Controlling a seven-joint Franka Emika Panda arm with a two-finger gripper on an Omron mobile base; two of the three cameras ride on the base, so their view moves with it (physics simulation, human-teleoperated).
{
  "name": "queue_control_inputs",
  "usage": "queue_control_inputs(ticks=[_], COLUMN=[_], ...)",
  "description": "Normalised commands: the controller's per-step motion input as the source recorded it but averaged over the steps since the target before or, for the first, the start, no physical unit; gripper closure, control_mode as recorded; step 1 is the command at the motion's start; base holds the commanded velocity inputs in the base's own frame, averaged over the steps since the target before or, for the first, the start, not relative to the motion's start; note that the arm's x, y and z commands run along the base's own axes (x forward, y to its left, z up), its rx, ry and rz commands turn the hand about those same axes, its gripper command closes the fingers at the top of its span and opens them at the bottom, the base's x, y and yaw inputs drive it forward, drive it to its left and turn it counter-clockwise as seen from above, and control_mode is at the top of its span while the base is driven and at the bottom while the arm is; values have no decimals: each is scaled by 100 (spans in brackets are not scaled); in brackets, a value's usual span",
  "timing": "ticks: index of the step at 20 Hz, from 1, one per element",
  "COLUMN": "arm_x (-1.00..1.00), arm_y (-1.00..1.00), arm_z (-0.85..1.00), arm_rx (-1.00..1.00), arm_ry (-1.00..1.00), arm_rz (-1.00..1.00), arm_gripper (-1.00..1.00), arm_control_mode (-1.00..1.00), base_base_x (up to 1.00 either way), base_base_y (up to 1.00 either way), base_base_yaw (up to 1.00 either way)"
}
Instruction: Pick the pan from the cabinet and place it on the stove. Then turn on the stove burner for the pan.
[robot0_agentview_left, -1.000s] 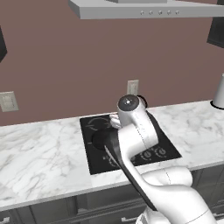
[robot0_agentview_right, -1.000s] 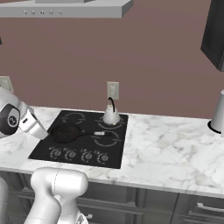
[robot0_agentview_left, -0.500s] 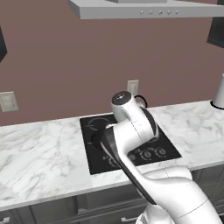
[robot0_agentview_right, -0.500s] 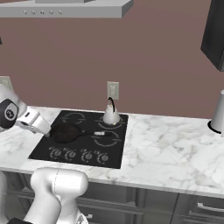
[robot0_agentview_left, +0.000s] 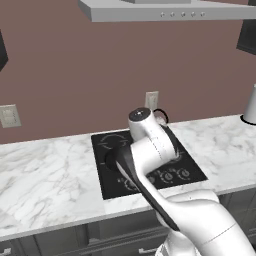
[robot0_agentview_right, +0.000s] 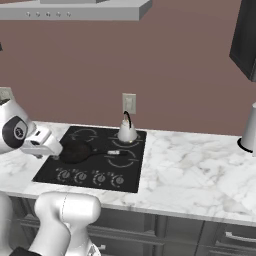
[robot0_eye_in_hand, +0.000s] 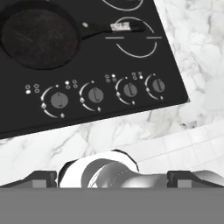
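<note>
Shallow round black frying pan (robot0_eye_in_hand: 38, 38) sits flat on the flat black glass cooktop (robot0_agentview_right: 52, 170), over the left-hand burner ring; long dark handle (robot0_eye_in_hand: 109, 28) points toward the right edge of the glass, across a pale ring mark. Nothing grips it.

Two-finger gripper (robot0_eye_in_hand: 112, 177) hangs above the front edge of the cooktop, jaws spread wide and empty, the dark tips well apart at either side of the hand view. Below it: four round controls (robot0_eye_in_hand: 95, 94) in a row along the front strip (small white dot marks beside each), then white marbled counter (robot0_agentview_right: 200, 170).

Small white kettle with black loop handle (robot0_agentview_right: 127, 131) stands at the back of the glass, near the wall outlet (robot0_agentview_right: 129, 103). Grey range hood (robot0_agentview_left: 165, 10) overhead. Pale upright cylinder (robot0_agentview_right: 249, 129) far right on the counter, well apart.
</note>
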Motion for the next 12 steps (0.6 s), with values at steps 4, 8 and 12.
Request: queue_control_inputs(ticks=[4, 8, 12], arm_x=[0, 8, 20], arm_y=[0, 0, 0], arm_z=[-35, -23, -21], arm_rx=[3, 3, 4], arm_ry=[-1, 0, 0], arm_rz=[6, 5, 3], arm_gripper=[-100, -100, -100], arm_control_mode=[-100, -100, -100], base_base_x=[0, 0, 0], base_base_y=[0, 0, 0], base_base_yaw=[0, 0, 0])
